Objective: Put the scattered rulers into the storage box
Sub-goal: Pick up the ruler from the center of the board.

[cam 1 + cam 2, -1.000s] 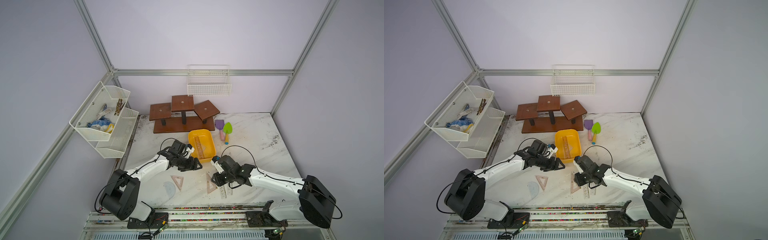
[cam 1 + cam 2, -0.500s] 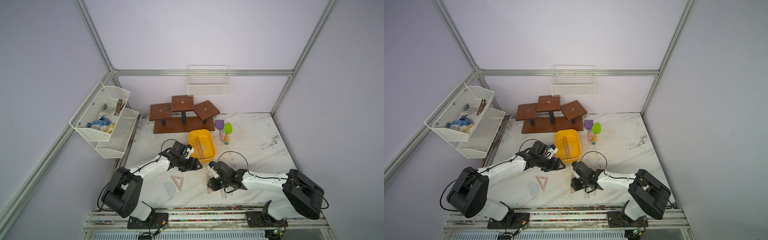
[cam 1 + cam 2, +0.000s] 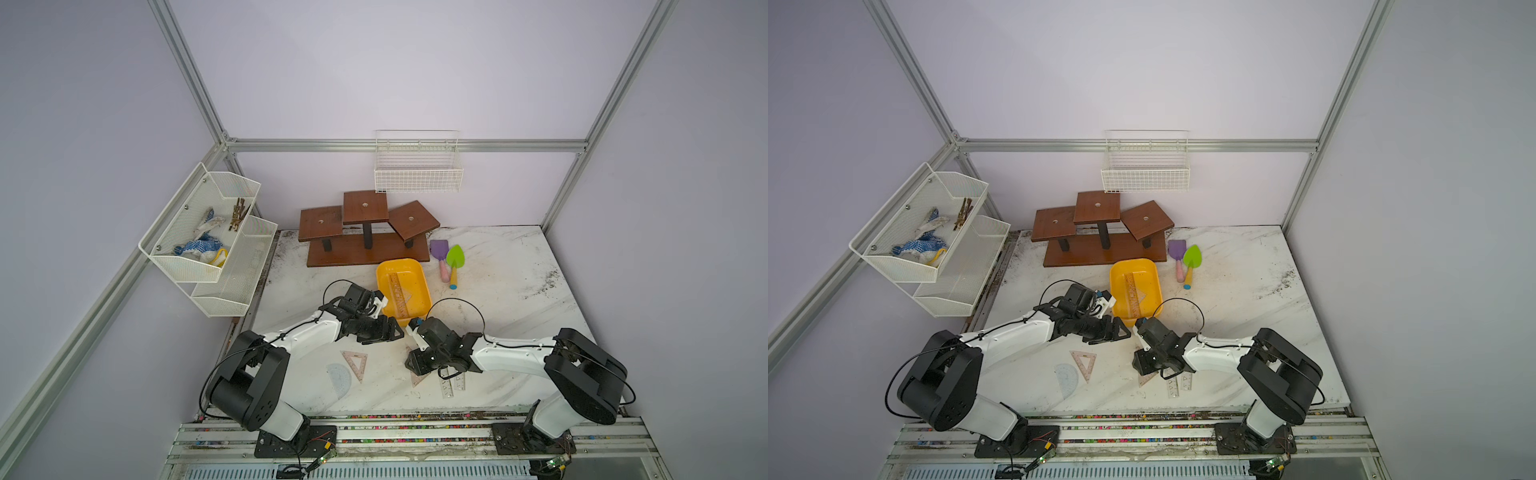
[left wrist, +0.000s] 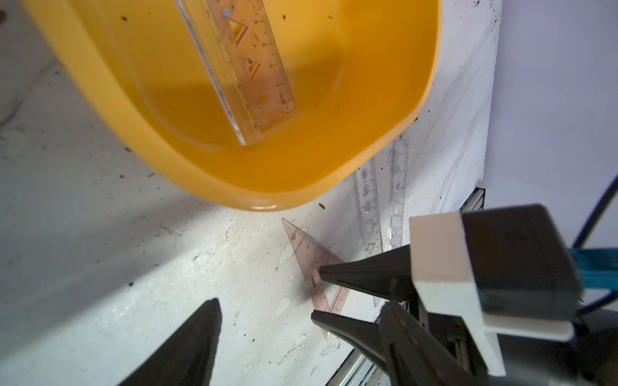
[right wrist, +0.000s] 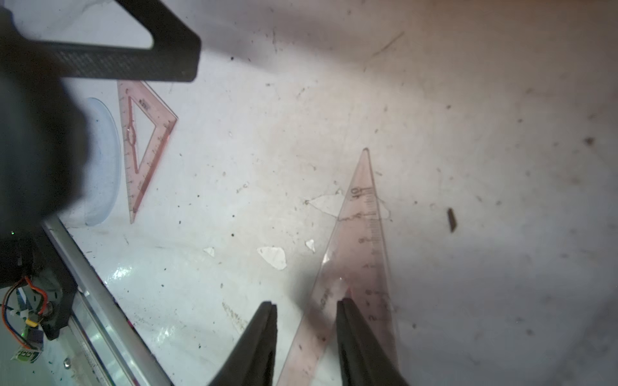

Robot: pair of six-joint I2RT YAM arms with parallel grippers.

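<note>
Right wrist view: right gripper (image 5: 304, 302) is low over the pink set square (image 5: 361, 254), jaws parted astride its long edge, not clamped.
Left gripper (image 3: 392, 330): jaws wide apart, empty, just beside the storage box (image 4: 284, 173).
Set square position: flat on the table, outside the storage box, near its robot-facing end.
Set square handling: judged light, thin, stiff and slick. It lies flush with the table, so it may skid.
Set square hold: tip one edge up, then pinch across the thickness.

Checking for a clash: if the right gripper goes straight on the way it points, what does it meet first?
The narrow pink set square flat on the table. The right gripper points down at it, fingers open astride its edge; whether they touch it is unclear.
</note>
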